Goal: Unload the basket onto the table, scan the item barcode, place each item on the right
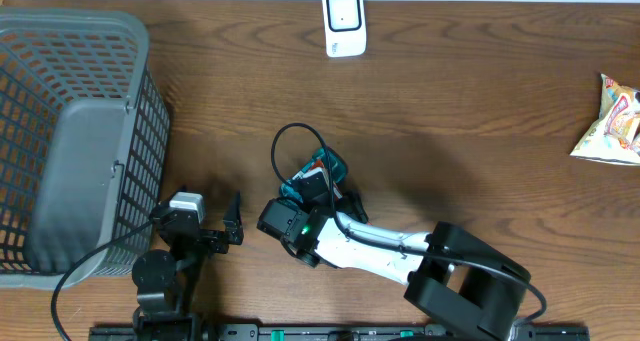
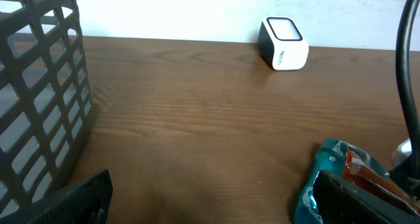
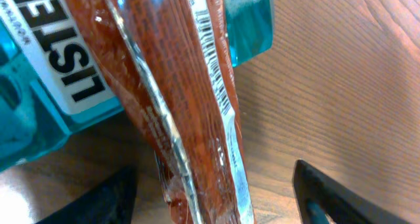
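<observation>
A red-brown item in clear wrap (image 3: 190, 106) lies against a teal box (image 3: 39, 112), and a barcode strip (image 3: 213, 60) runs along its edge. My right gripper (image 3: 216, 201) is open around the wrapped item's near end, with a gap showing at each fingertip (image 3: 335, 198). From overhead the right gripper (image 1: 322, 186) sits over the teal box (image 1: 318, 169) at the table's middle. The white scanner (image 1: 343, 21) stands at the far edge, facing the table. My left gripper (image 1: 198, 226) stands wide open and holds nothing. In its own view the left gripper (image 2: 213, 207) has the teal box (image 2: 328, 165) beside its right finger.
A grey mesh basket (image 1: 70, 131) takes up the left side, close to the left arm, and shows as the basket (image 2: 39, 86) in the left wrist view. A snack bag (image 1: 612, 121) lies at the far right edge. The scanner (image 2: 283, 43) stands ahead of the left gripper.
</observation>
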You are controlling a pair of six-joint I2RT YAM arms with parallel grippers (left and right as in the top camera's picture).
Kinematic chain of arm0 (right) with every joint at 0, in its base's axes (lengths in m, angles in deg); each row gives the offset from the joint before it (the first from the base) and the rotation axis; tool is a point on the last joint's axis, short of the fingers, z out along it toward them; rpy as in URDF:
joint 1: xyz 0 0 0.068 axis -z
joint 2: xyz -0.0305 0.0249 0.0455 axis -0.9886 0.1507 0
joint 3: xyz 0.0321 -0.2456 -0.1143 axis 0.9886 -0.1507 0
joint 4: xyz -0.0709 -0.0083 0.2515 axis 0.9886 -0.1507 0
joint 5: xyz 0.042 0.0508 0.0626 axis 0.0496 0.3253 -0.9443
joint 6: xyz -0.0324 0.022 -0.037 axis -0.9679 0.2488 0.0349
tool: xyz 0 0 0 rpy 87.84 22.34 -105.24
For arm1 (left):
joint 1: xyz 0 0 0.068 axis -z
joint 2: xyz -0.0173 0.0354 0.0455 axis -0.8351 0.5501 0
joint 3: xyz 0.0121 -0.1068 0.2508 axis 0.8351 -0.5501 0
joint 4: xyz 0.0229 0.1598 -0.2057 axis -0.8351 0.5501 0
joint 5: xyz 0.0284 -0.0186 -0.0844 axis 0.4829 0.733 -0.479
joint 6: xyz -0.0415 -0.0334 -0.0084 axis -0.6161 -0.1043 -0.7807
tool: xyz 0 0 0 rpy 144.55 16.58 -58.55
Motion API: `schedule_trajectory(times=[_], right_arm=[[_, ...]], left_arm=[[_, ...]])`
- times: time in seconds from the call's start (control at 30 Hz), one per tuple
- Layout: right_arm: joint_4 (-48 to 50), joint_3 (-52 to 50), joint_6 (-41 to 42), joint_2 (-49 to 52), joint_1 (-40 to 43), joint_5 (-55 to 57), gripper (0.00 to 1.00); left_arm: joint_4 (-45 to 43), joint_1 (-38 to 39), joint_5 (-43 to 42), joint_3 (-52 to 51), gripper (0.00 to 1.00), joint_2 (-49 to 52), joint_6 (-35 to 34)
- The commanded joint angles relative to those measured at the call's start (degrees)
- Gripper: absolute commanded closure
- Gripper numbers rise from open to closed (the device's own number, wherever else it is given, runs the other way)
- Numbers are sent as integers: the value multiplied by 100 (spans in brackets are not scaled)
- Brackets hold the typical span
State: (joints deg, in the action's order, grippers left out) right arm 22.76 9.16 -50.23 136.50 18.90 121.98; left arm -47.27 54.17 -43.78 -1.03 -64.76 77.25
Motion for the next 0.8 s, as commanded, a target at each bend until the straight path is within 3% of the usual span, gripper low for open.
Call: schedule_trajectory(times=[0.0,0.1,0.13,0.2,0.27,0.57,0.77], right_arm=[[11,-7,109,131,-9,125,34],[7,-7,107,175,0,125,44],[7,-7,107,195,7,125,54],[4,-7,107,212,26,125,86],[-7,-7,105,212,31,125,97],[-46,20,-153,162,31,116,99],[-782,400,-623,-439,31,125,99]], left_arm=[[79,2,-31,-155,2,-13,35],[79,2,-31,-155,2,-13,35],[79,2,-31,-155,2,-13,35],[79,2,-31,-155,2,-11,35],[79,2,-31,-155,2,-11,35],[79,2,-31,-155,2,-9,35],[79,2,-31,-155,2,-9,35]])
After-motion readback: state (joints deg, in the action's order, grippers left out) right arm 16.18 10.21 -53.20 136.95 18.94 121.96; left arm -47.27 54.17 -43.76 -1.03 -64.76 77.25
